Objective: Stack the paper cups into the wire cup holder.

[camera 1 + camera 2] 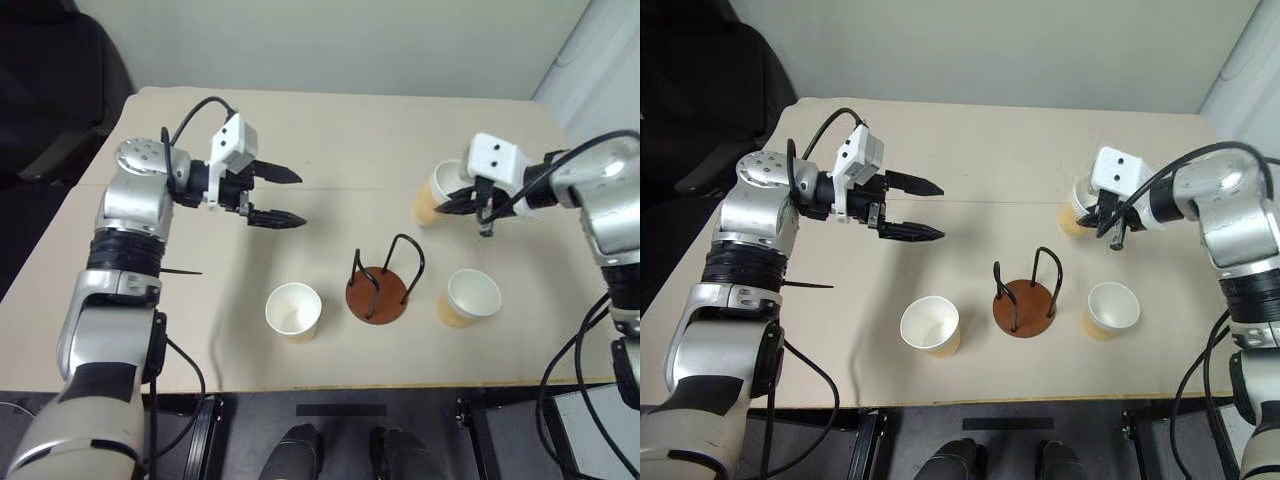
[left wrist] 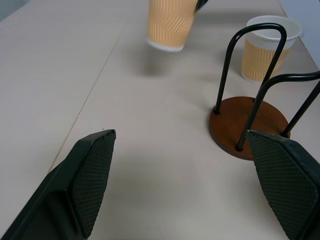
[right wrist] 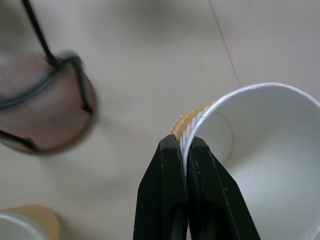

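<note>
At two o'clock of wire cup holder (image 1: 381, 283): right gripper (image 3: 183, 150) pinches a paper cup (image 1: 436, 196) by its rim.
Risk: thin rim grip, cup may slip or tilt against the wires.
Left gripper (image 1: 283, 196): spread, idle.

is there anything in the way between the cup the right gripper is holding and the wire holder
Nothing visible blocks it. The right gripper is shut on the rim of a paper cup, lifted off the table. The stretch of table between it and the wire cup holder is bare. Another cup stands beside the holder, off that line.
</note>
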### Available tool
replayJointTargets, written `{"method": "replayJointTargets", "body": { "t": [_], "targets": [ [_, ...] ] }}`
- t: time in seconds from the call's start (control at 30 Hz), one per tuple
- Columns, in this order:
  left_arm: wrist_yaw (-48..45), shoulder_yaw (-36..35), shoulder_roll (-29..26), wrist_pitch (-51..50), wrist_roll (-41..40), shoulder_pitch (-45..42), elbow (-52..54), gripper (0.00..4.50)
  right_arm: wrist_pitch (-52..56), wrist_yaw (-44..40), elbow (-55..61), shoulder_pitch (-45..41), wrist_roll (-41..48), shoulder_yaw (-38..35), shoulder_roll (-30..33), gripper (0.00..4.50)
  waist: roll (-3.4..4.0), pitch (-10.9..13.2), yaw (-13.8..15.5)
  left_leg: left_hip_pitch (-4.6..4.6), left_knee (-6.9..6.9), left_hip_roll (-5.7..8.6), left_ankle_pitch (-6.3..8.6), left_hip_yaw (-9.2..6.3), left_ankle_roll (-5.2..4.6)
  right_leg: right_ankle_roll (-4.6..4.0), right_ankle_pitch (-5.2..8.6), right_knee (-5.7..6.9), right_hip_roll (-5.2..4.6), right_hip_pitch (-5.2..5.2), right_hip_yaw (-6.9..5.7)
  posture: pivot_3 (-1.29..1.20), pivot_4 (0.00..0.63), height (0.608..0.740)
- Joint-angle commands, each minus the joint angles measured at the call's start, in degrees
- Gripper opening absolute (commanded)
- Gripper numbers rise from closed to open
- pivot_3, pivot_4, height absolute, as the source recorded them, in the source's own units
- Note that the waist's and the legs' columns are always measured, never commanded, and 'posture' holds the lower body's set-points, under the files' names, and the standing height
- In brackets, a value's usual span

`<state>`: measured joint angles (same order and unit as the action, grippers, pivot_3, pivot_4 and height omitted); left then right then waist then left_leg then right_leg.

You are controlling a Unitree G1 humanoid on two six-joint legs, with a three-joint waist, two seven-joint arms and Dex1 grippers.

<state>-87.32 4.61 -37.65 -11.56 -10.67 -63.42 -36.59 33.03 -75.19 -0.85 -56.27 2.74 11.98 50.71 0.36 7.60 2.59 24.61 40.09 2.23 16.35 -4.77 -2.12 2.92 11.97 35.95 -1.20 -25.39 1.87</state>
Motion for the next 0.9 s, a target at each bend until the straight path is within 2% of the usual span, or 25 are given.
{"method": "replayJointTargets", "body": {
  "t": [0.03,0.23,0.4,0.63,0.9],
  "targets": [
    [-0.53,-0.5,0.13,-0.53,-1.18,-1.13,2.1,4.5,6.61,-0.57,8.98,-3.06,4.65,-4.11,1.78,0.02,0.0,0.0,-0.04,0.01,-0.01,0.0,0.0,0.0,0.0,0.0,0.0,-0.01,0.0,-0.02,0.0,0.0,0.15,0.74],
    [-3.3,0.24,1.16,-1.87,-2.29,-1.3,2.69,4.5,20.23,0.24,19.88,-7.14,14.01,-7.79,2.99,0.02,0.0,0.0,0.03,0.0,0.03,0.01,0.0,-0.03,0.0,0.0,0.0,-0.04,0.0,-0.02,-0.01,0.0,0.15,0.74],
    [-5.18,3.16,1.3,-1.4,-3.37,-2.1,2.36,4.5,27.28,0.94,25.06,-7.63,20.51,-9.06,4.68,0.02,0.0,0.0,0.06,0.0,0.07,0.02,0.0,-0.06,0.0,0.0,0.0,-0.07,0.0,-0.02,-0.02,0.0,0.15,0.74],
    [-5.18,6.12,1.72,0.81,-4.09,-4.39,-0.41,4.5,28.68,1.85,28.83,-3.16,24.47,-8.44,9.1,0.02,0.0,0.0,0.07,-0.01,0.15,0.02,-0.01,-0.07,0.0,0.0,0.0,-0.05,0.0,-0.03,-0.02,0.0,0.15,0.74],
    [-5.18,7.18,2.02,2.21,-4.33,-5.27,-2.0,4.5,28.88,4.08,31.12,-0.66,27.57,-7.23,9.13,0.02,0.0,0.0,0.02,-0.03,0.19,0.01,-0.02,-0.06,0.02,0.01,0.0,0.02,0.01,-0.05,-0.01,0.0,0.15,0.74]
  ]
}}
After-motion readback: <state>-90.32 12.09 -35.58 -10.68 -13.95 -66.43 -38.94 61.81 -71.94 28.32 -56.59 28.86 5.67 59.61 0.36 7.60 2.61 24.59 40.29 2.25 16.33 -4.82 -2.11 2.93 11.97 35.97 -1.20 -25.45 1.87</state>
